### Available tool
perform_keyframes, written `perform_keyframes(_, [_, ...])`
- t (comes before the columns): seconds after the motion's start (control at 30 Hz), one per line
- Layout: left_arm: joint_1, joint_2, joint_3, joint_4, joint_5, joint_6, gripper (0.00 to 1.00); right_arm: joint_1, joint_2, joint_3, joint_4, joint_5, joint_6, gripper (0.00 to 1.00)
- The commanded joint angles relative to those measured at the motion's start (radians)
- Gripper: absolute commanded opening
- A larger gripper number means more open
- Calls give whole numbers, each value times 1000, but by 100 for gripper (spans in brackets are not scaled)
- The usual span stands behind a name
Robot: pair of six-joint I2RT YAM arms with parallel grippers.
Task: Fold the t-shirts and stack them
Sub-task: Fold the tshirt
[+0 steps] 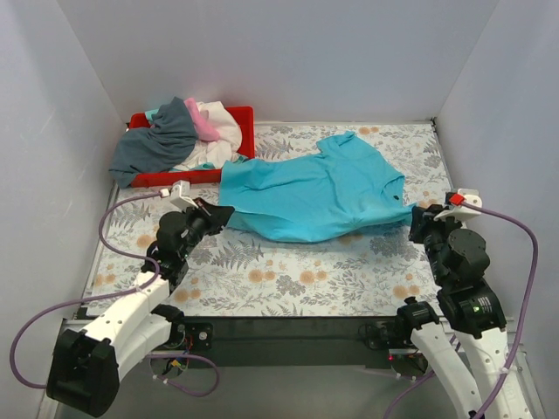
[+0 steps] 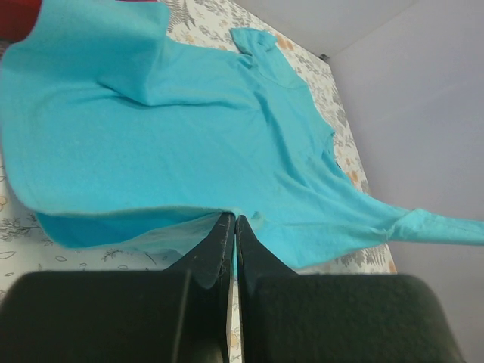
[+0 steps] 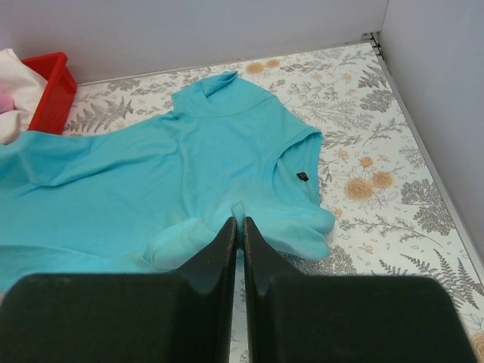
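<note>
- The left gripper (image 2: 231,221) has its black fingers pressed together on the hem edge of a soft, bright turquoise t-shirt (image 2: 189,136).
- From those fingertips the cloth spreads forward and to the right.
- The right gripper (image 3: 238,221) is likewise pinched closed, on a bunched fold of the turquoise t-shirt just beside the neck opening.
- From there the shirt runs ahead and off to the left, so it lies between the two grippers on the floral-patterned table (image 1: 306,279).
- Beyond the left gripper, ahead of it, sits a red plastic tray (image 1: 246,122).
- The tray holds a heap of a slate grey t-shirt (image 1: 157,144), a pink t-shirt (image 1: 206,127) and a white t-shirt (image 1: 227,127).
</note>
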Motion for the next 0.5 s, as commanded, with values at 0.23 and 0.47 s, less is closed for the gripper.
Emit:
perform_keyframes(0.23, [1,156,45,32,-221,46,0,-1,279,-53,224,115,-43,1])
perform_keyframes(0.47, [15,285,75,119,-296,70,0,-2,549,-40,397,201,-73,1])
